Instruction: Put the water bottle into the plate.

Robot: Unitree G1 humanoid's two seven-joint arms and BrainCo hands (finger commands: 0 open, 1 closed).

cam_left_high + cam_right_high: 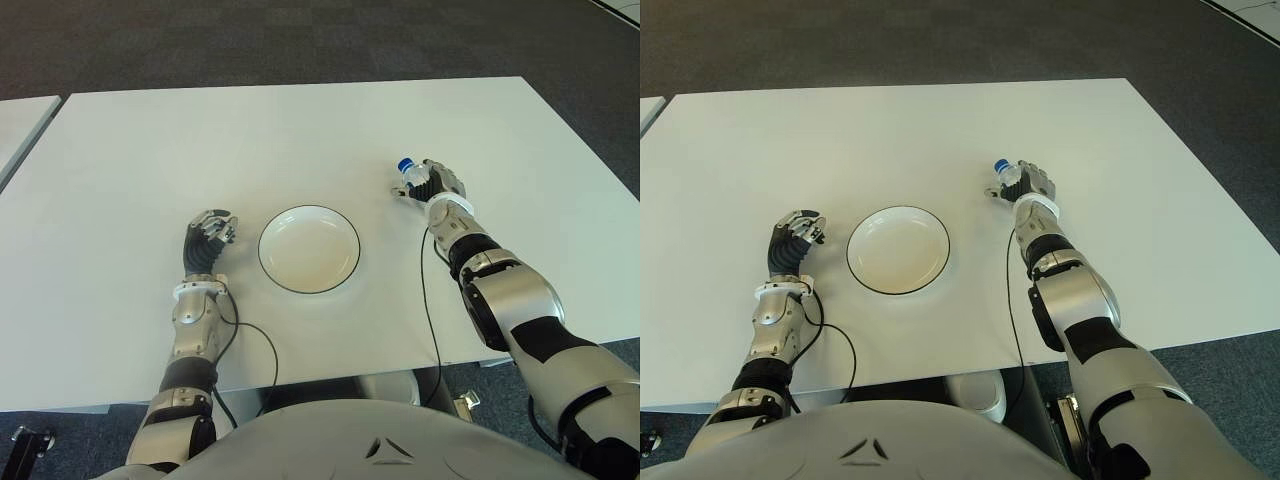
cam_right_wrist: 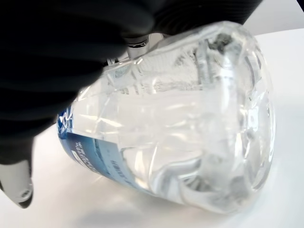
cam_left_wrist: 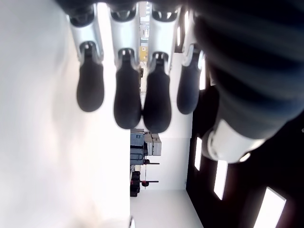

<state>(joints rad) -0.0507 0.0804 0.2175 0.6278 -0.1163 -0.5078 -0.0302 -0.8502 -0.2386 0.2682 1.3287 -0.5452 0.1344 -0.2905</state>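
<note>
A clear water bottle (image 2: 180, 137) with a blue cap (image 1: 404, 163) and a blue label is within my open right hand (image 1: 432, 184), to the right of the plate. The hand's fingers are not yet closed round it, and the right wrist view shows the bottle's base from close by. The white plate (image 1: 309, 248) with a dark rim sits empty in the middle of the white table (image 1: 300, 130). My left hand (image 1: 209, 236) shows just left of the plate with its fingers (image 3: 127, 102) curled and nothing in them.
The table's near edge runs beneath both arms. A second white table (image 1: 20, 120) stands at the far left across a narrow gap. Dark carpet surrounds the tables. A black cable (image 1: 430, 310) trails along the right forearm.
</note>
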